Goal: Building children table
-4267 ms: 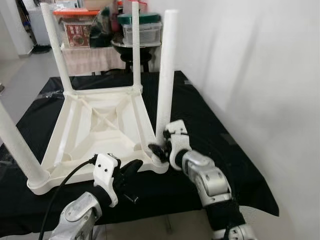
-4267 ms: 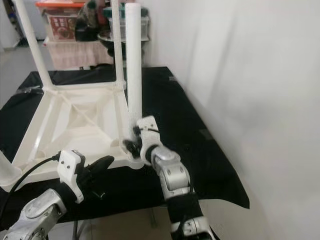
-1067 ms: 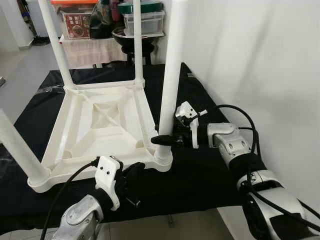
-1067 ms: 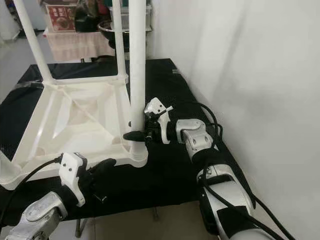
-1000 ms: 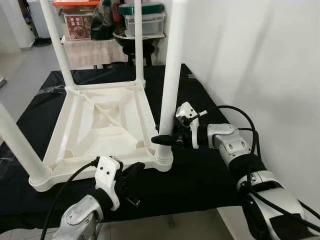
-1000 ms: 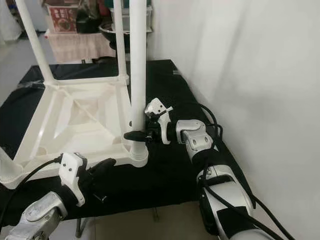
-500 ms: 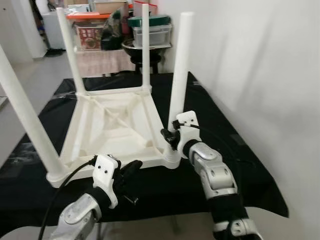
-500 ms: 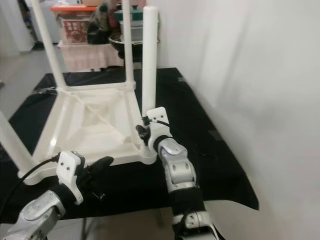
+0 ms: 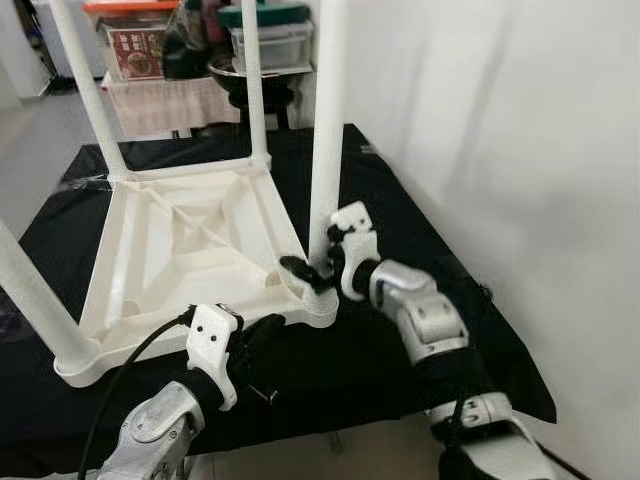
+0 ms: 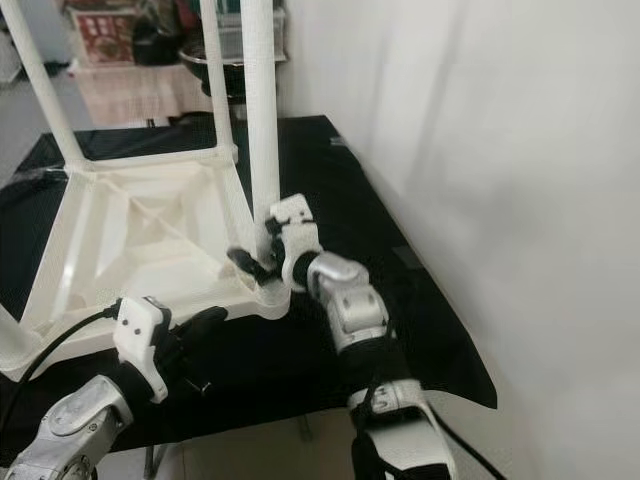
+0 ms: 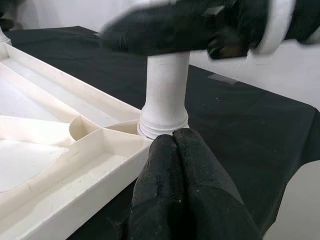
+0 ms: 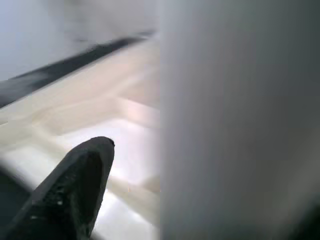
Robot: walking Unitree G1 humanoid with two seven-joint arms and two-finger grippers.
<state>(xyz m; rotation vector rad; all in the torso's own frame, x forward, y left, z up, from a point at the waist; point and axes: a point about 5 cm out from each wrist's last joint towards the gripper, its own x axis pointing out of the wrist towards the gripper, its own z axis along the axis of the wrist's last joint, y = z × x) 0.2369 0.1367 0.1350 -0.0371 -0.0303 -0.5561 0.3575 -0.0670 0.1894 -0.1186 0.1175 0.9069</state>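
Right claw (image 9: 312, 268) open, left claw (image 9: 262, 332) closed.

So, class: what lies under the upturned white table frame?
The table frame rests upside down on a black cloth, which spreads out around it on all sides. Whatever supports the cloth is mostly covered, but metal legs show below the front edge.

I am in a lived-in home, in a plain room that doubles as storage. A bare white wall (image 9: 500, 130) runs along my 3 o'clock side. Straight before me a black cloth (image 9: 400, 200) covers a work table. Beyond it, at 12 o'clock, household goods are stacked up: a clear lidded storage box (image 9: 262, 45), a box with an orange lid (image 9: 128, 40), a dark round bowl (image 9: 240, 78) on a stool and a side table under a pale cloth (image 9: 165, 105). At 11 o'clock the pale tiled floor (image 9: 35, 145) leads off towards more stored things
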